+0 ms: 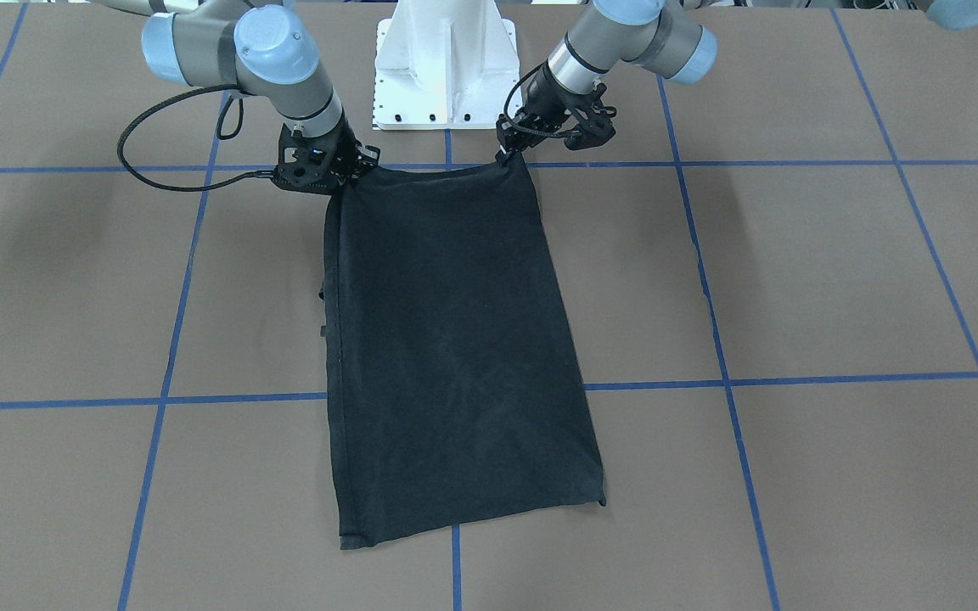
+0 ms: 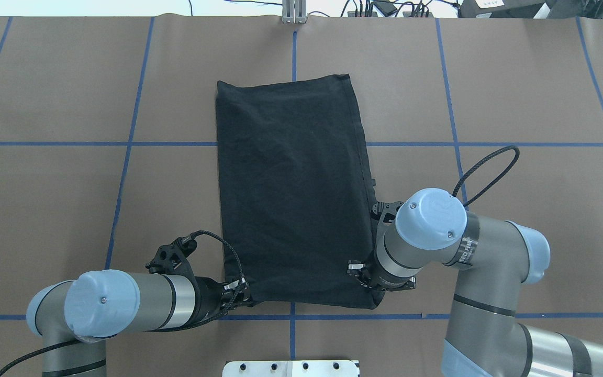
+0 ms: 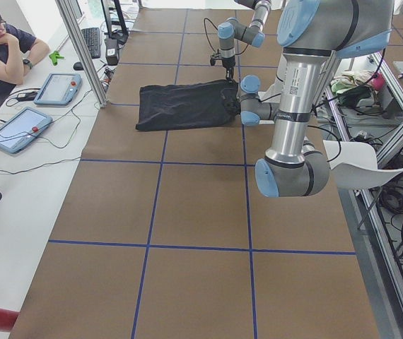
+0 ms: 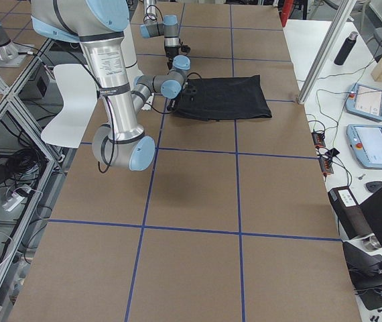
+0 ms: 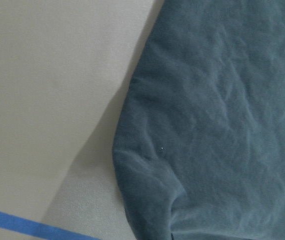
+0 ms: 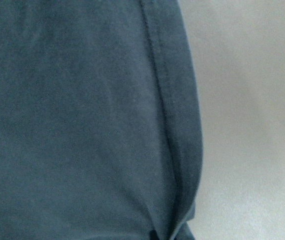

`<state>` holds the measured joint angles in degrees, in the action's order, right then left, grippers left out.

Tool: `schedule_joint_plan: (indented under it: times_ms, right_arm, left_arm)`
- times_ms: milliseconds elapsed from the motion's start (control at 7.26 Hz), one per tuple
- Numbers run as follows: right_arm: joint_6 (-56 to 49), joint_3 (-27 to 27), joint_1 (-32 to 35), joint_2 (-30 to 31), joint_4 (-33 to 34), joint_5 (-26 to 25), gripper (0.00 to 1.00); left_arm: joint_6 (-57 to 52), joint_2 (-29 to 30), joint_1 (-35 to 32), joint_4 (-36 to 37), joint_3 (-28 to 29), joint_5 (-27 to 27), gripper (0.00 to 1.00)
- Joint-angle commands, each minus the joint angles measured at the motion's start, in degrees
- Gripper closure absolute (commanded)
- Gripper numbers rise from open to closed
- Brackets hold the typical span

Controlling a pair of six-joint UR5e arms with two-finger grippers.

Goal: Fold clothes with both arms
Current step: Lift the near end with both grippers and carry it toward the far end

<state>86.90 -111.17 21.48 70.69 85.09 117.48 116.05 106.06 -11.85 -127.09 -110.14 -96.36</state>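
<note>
The black T-shirt [image 1: 455,339] lies as a long rectangle, extending away from the white pedestal [image 1: 445,68]. The left gripper [image 1: 508,151] and right gripper [image 1: 351,170] each clench one corner of its pedestal-side edge.

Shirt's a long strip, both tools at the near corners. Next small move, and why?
Probably lift both corners slightly, together: the left tool and right tool seem pinched on the near corners of the T-shirt, which lies flat, ready to fold toward its far edge.
</note>
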Motion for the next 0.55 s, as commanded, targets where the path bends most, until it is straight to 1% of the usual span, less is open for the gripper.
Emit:
schedule_joint_plan:
  times_ms: [0,275,413]
  right_arm:
    - [0.02,-5.0,0.06,4.79,-0.01,4.68,1.0]
    - [0.02,-5.99,0.06,5.95,0.08,7.32,1.0]
    - [-0.59,-5.64,1.97,5.87,0.08,8.89,1.0]
  left_arm:
    - [-0.04,-0.16,1.73,5.87,-6.73,-0.32,1.0]
    - [0.14,-0.07,3.41,6.59,-7.46,-0.41,1.0]
    - [0.05,-0.5,3.41,6.59,-7.11,-0.49,1.0]
